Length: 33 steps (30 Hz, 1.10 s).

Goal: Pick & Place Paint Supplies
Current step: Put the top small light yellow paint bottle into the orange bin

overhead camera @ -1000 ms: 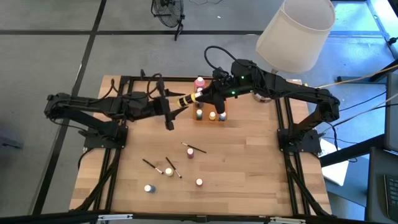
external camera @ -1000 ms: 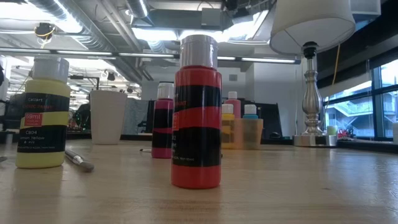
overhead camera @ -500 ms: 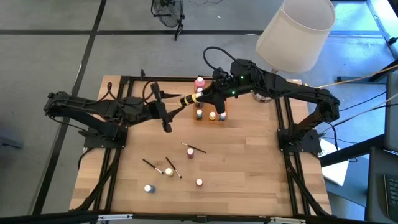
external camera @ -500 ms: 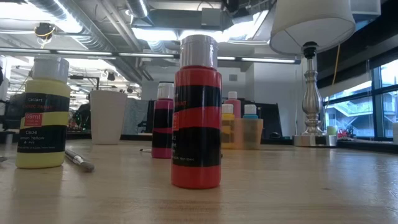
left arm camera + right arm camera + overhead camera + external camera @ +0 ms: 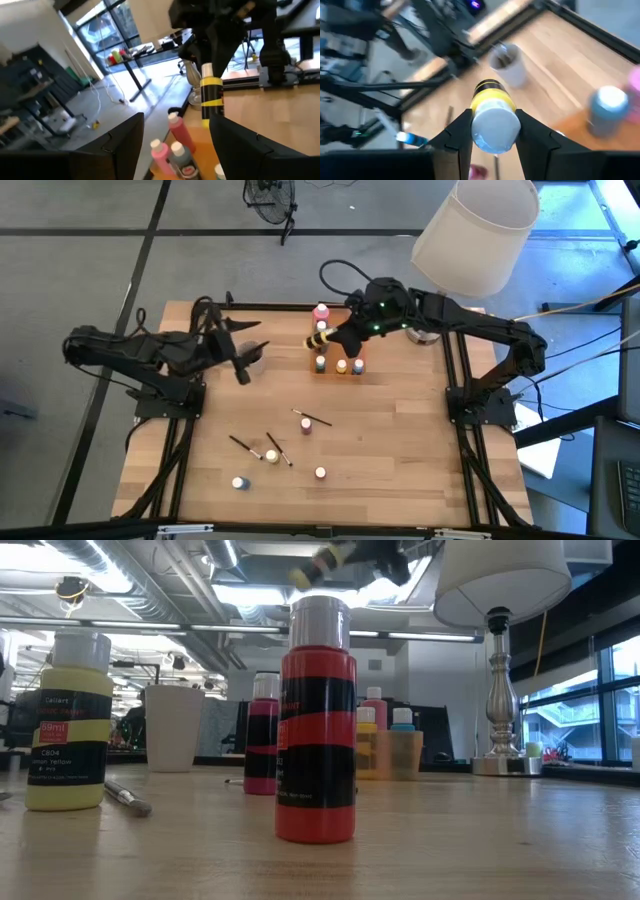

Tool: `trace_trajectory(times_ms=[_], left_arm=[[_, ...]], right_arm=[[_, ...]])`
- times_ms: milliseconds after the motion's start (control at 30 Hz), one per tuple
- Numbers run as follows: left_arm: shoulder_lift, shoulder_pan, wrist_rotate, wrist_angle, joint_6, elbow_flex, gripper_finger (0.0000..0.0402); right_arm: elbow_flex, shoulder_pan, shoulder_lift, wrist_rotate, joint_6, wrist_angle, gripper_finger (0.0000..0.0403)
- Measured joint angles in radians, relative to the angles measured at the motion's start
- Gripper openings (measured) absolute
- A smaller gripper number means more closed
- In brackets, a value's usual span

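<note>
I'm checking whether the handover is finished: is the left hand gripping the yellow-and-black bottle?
No: in the high view the left hand is open and apart from the yellow-and-black bottle, which the right hand holds.

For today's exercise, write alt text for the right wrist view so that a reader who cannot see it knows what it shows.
The right claw grips a yellow-and-black paint bottle, white cap toward the camera, above the wooden table. Beyond it stand a white cup and a blurred blue-capped bottle.
</note>
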Motion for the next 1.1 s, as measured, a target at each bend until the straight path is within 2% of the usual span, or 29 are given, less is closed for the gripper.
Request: trace_trajectory(times_ms=[200,300,567,933,1100], left_arm=[[-0.040,-0.012,0.002,-0.084,-0.157,0.000,0.0219],[-0.045,-0.012,0.040,-0.107,-0.206,0.000,0.0221],[-0.031,-0.011,0.085,-0.141,-0.221,0.000,0.0217],[-0.012,-0.009,0.085,-0.140,-0.219,0.000,0.0216],[-0.004,-0.009,0.086,-0.140,-0.265,0.000,0.0215]], right_arm=[[0.000,-0.018,0.000,0.092,-0.002,-0.142,0.0120],[0.000,-0.019,0.000,0.173,-0.024,-0.213,0.0120],[0.000,-0.041,0.018,0.293,-0.032,-0.369,0.0120],[0.000,-0.081,0.146,0.294,-0.065,-0.453,0.0120],[0.000,-0.087,0.190,0.294,-0.076,-0.462,0.0120]])
